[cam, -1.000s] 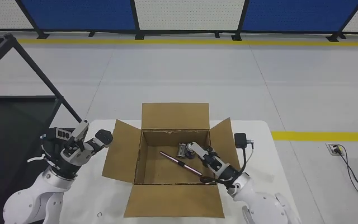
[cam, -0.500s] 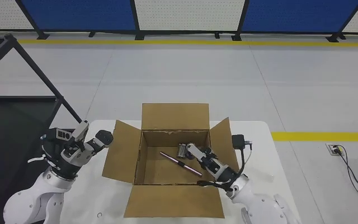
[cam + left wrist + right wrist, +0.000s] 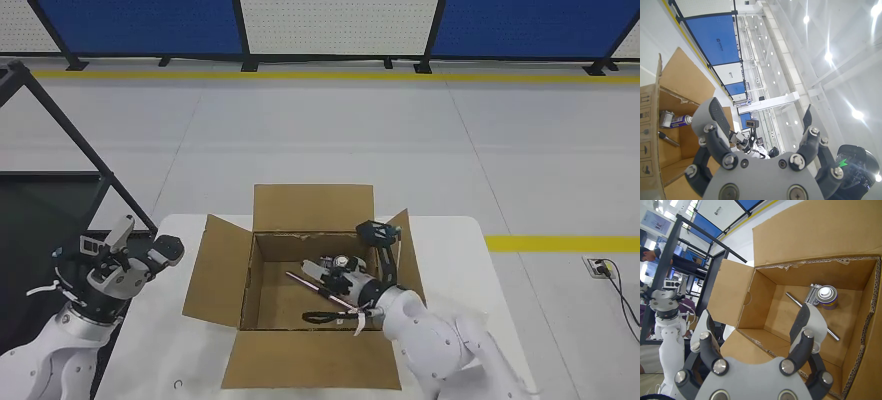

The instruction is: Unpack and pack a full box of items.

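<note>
**Currently: Both Grippers Open, Three Items on the Box Floor**

1. Box, near side. The cardboard box (image 3: 312, 360) stands on the white table (image 3: 170, 340) with all four flaps folded outward. The front flap lies closest to the robot.

2. Right gripper. The right gripper (image 3: 756, 317) hangs over the near half of the box interior, roughly level and pointing across the box. Its jaws are spread wide. In the right wrist view one finger (image 3: 806, 321) overlaps the metal rod (image 3: 794, 299); contact cannot be determined.

3. Left gripper. The left gripper (image 3: 762, 108) sits outside the box, beyond the left flap and above the table's left edge, well apart from the contents. Its jaws are likewise spread wide and point up toward the ceiling.

4. Contents. The metal rod lies diagonally on the box floor, running from the middle toward the near right side. Its far end stops near a silver metal part (image 3: 811, 294). A spray can (image 3: 827, 297) with a purple body and a white cap sits just beside that part. Both rest in the far right portion of the box, close to the far wall.

5. Surroundings. A black rack (image 3: 40, 200) stands left of the table. Past the far flap, grey floor extends to a yellow line (image 3: 320, 73) and to blue and white partition panels (image 3: 140, 25).
</note>
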`<state>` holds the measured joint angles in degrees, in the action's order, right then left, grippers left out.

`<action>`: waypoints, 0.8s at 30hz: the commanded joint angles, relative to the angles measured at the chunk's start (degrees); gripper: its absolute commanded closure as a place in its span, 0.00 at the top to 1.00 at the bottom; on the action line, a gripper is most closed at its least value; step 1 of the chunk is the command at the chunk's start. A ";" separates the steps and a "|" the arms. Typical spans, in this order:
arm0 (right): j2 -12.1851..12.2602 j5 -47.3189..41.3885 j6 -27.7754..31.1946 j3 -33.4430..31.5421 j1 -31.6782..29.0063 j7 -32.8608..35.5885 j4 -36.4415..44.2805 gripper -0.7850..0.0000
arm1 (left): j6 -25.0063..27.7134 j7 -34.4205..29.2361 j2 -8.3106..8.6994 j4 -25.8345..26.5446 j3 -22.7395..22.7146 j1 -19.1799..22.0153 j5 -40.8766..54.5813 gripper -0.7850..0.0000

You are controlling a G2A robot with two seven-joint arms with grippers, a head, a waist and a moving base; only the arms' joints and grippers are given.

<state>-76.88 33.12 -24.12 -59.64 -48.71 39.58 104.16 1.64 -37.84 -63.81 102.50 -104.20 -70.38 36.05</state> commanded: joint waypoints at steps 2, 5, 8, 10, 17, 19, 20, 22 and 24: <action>-0.29 0.56 -2.12 1.02 1.64 0.81 -1.71 1.00 | -0.17 -0.07 0.03 0.05 -0.06 -0.09 -0.02 1.00; -0.29 0.56 -2.12 1.02 1.64 0.81 -1.71 1.00 | -0.17 -0.07 0.03 0.05 -0.06 -0.09 -0.02 1.00; -0.29 0.56 -2.12 1.02 1.64 0.81 -1.71 1.00 | -0.17 -0.07 0.03 0.05 -0.06 -0.09 -0.02 1.00; -0.29 0.56 -2.12 1.02 1.64 0.81 -1.71 1.00 | -0.17 -0.07 0.03 0.05 -0.06 -0.09 -0.02 1.00; -0.21 2.91 -0.81 1.78 1.10 0.32 -2.49 1.00 | -0.17 -0.07 0.03 0.05 -0.06 -0.09 -0.02 1.00; -0.25 6.02 -1.83 3.09 2.09 1.78 -3.03 1.00 | -0.17 -0.07 0.03 0.05 -0.06 -0.09 -0.02 1.00; -0.31 6.96 -1.99 3.74 2.75 2.92 -3.41 1.00 | -0.17 -0.07 0.03 0.05 -0.06 -0.09 -0.02 1.00; -0.46 8.87 -2.41 4.88 4.24 4.90 -4.73 1.00 | -0.17 -0.07 0.03 0.05 -0.06 -0.09 -0.02 1.00; -0.74 10.08 -3.06 6.08 5.92 6.70 -6.45 1.00 | -0.17 -0.07 0.03 0.05 -0.06 -0.09 -0.02 1.00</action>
<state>-77.48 42.72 -26.90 -54.11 -43.64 45.41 98.61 1.47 -37.91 -63.78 102.55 -104.26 -70.47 36.03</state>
